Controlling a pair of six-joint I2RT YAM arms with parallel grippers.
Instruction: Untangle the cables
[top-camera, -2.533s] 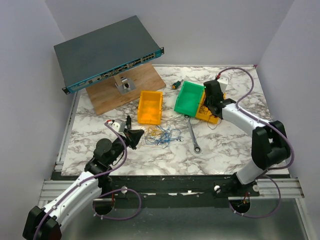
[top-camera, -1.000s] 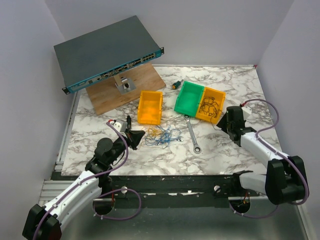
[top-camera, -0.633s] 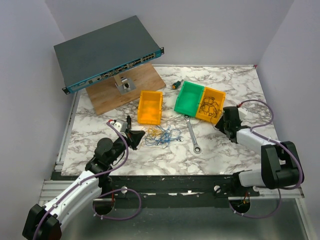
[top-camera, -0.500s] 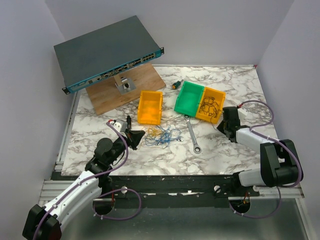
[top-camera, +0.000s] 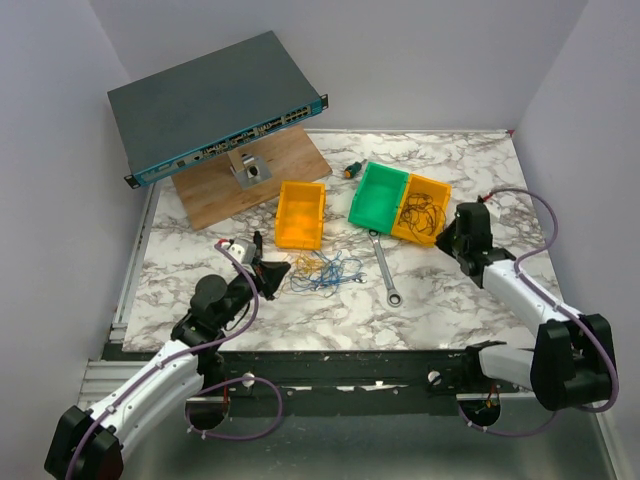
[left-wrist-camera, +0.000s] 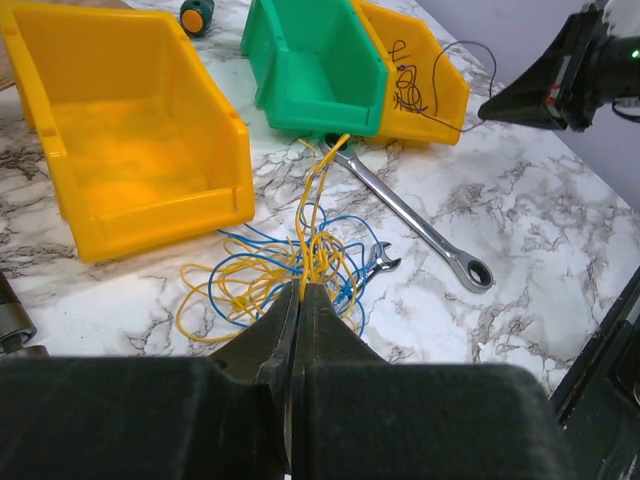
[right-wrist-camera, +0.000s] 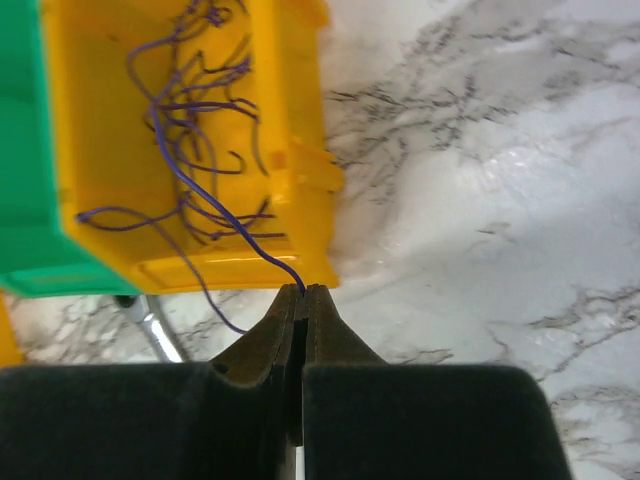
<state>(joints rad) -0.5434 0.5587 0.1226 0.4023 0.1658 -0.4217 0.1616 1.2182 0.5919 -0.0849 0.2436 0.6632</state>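
The cables (top-camera: 322, 270) lie as a loose tangle of thin blue and yellow wires on the marble table. My left gripper (top-camera: 281, 267) is at the tangle's left edge. In the left wrist view it (left-wrist-camera: 302, 289) is shut on yellow strands of the cables (left-wrist-camera: 270, 275), which rise taut from the pile. My right gripper (right-wrist-camera: 303, 290) is shut on a thin purple wire (right-wrist-camera: 190, 180). That wire runs out of the right yellow bin (right-wrist-camera: 290, 120), where more dark wire lies coiled. From above, the right gripper (top-camera: 446, 240) sits just off that bin's (top-camera: 444, 192) near right corner.
A silver wrench (top-camera: 384, 267) lies right of the tangle. A second yellow bin (top-camera: 300, 214) and a green bin (top-camera: 378, 195) stand behind it. A network switch (top-camera: 215, 105) rests tilted on a wooden board (top-camera: 290, 165) at the back left. A small orange-tipped tool (top-camera: 352, 169) lies near the green bin.
My right gripper has closed on the purple wire by the right yellow bin and shifted slightly toward the front and right. The left arm and the tangle have not moved.
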